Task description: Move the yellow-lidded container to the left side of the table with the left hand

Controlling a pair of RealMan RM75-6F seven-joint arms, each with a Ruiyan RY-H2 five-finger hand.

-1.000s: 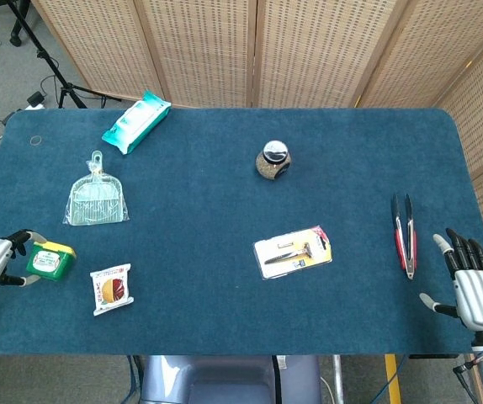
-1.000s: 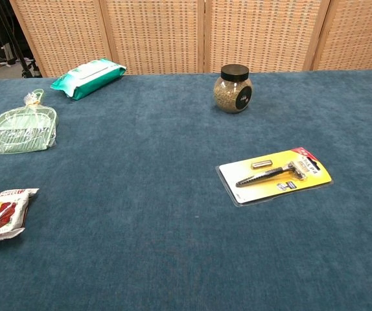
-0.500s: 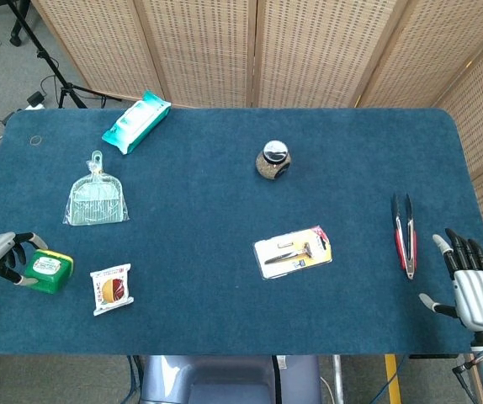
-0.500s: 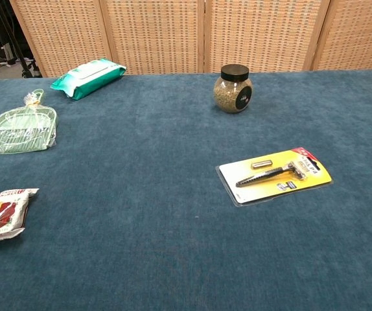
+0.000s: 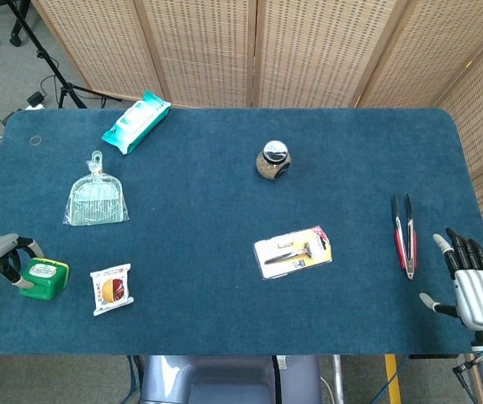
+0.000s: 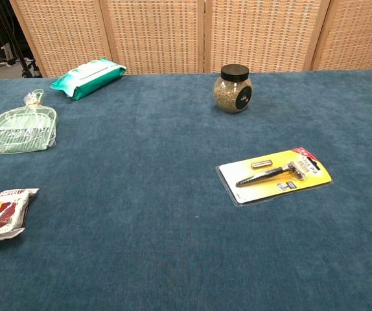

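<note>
The yellow-lidded container (image 5: 45,278), green with a yellow top, sits low at the table's front left corner in the head view. My left hand (image 5: 2,255) reaches in from the left edge, and its fingers wrap the container's left side and hold it. At the front right corner my right hand (image 5: 475,290) rests with its fingers spread, holding nothing. The chest view shows neither hand nor the container.
A snack packet (image 5: 111,288) lies just right of the container. A bagged dustpan (image 5: 96,198) and a wipes pack (image 5: 136,121) lie further back on the left. A jar (image 5: 273,160), a razor pack (image 5: 293,252) and tongs (image 5: 405,234) lie toward the middle and right.
My left hand and the container have slid slightly left and toward the table's front edge together. The right hand has not moved.
</note>
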